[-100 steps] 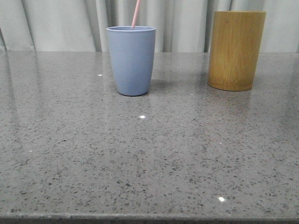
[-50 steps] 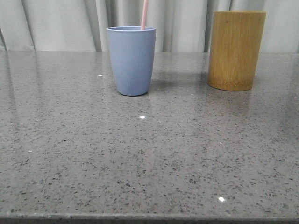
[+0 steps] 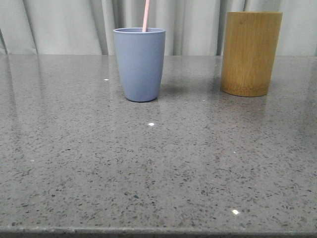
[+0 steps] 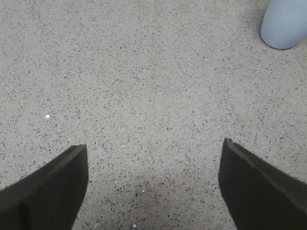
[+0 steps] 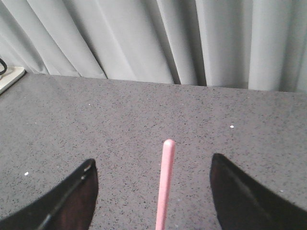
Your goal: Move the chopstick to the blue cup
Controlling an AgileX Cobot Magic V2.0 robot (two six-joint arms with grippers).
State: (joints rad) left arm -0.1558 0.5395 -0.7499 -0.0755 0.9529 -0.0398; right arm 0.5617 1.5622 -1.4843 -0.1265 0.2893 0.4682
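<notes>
One pink chopstick (image 3: 145,15) only in sight, upper end poking up out of the blue cup (image 3: 139,63) and leaning slightly, lower part hidden inside. Cup upright toward the far edge of the grey speckled table (image 3: 158,168), left of the middle; bamboo holder (image 3: 250,53) well apart, toward the far right corner. Right gripper (image 5: 158,191) above the stick, fingers spread wide to either side, touching nothing. Left gripper (image 4: 153,187) also spread wide, empty, low over bare table with the cup's base near. Judging by this: release step, stick apparently dropped in. Next move likely calls for lifting the right arm straight up without clipping the leaning tip or tipping the cup.
</notes>
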